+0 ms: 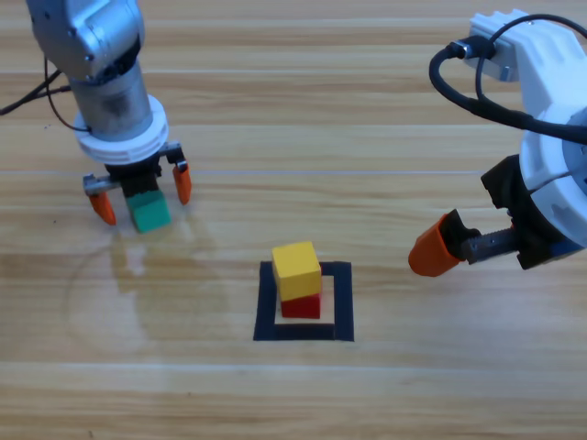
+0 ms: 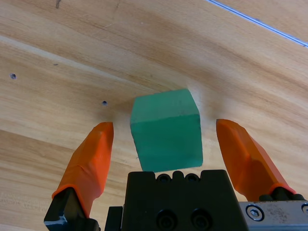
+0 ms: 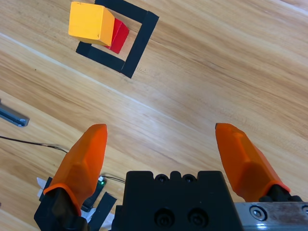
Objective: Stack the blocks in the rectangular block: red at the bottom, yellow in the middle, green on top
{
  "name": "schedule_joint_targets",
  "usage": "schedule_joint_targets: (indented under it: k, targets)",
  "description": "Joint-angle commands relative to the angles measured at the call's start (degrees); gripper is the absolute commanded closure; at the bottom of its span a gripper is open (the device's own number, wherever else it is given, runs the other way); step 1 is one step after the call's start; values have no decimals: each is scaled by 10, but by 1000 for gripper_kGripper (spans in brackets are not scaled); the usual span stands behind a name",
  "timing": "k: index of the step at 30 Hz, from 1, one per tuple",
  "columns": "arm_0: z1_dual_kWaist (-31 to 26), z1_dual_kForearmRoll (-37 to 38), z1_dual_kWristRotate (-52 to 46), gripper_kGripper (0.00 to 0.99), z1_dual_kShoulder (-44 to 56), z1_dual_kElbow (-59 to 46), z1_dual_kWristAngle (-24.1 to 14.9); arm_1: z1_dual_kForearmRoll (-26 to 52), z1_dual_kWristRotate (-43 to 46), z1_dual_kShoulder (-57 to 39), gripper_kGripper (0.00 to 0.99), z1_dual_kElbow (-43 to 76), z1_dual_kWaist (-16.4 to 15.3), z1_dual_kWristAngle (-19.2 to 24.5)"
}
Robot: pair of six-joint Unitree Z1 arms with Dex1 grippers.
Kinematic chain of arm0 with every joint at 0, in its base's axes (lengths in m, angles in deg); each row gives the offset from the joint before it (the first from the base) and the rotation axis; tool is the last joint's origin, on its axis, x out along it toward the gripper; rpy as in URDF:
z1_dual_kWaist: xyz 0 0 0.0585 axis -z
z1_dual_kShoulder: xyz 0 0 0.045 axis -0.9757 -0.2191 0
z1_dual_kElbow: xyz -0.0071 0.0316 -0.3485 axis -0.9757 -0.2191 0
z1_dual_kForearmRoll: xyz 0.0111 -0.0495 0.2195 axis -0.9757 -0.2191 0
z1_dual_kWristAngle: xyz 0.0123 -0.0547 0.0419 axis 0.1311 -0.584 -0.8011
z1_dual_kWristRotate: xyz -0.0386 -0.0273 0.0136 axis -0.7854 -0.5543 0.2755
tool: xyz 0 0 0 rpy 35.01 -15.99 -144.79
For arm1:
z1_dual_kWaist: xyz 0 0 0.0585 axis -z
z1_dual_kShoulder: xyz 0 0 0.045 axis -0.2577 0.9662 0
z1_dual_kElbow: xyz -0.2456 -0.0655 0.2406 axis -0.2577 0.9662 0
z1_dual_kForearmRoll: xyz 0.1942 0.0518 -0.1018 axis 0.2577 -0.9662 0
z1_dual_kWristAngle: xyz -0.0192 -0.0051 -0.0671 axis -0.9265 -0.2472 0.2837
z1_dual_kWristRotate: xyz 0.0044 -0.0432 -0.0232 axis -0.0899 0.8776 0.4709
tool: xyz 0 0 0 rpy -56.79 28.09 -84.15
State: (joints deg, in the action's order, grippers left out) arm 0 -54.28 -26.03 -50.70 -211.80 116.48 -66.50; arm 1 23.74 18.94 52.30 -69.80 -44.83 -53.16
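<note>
The yellow cube (image 1: 296, 265) sits on the red cube (image 1: 301, 305) inside the black-tape rectangular block (image 1: 343, 302); the same stack shows in the right wrist view, yellow (image 3: 90, 23) over red (image 3: 118, 35), within the tape outline (image 3: 141, 42). Over at the left, the green cube (image 1: 148, 212) rests on the table between the jaws of my left gripper (image 1: 143, 196). That gripper (image 2: 163, 139) is open, with a gap on each side of the green cube (image 2: 166, 129). My right gripper (image 3: 161, 149) is open and holds nothing; it hovers right of the stack (image 1: 438, 246).
A thin pale seam line (image 1: 367, 171) crosses the wooden table behind the stack. In the right wrist view a thin cable (image 3: 29, 142), a metal piece (image 3: 12, 117) and black tape scraps (image 3: 103, 207) lie near the table's edge.
</note>
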Motion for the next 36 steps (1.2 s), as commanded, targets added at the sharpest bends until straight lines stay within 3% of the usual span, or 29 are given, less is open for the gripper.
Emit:
schedule_joint_targets:
  k: [1,6,14,17,22,25,36]
  targets:
    - [0,8,0,102,-31,3,-3,8,14,32,0,13,13,-9]
    - [1,13,5,214,-32,3,-2,10,14,36,0,13,13,-12]
    - [11,23,10,765,-35,8,-7,11,23,31,0,13,13,-11]
    - [16,12,25,875,-23,26,-15,15,30,26,0,15,13,-11]
    - [51,-137,117,876,-32,233,-19,40,38,12,0,34,13,-11]
    - [75,-220,181,939,-22,344,-17,47,41,8,0,40,13,-11]
    - [218,-264,284,953,30,352,-8,48,44,6,0,42,13,-12]
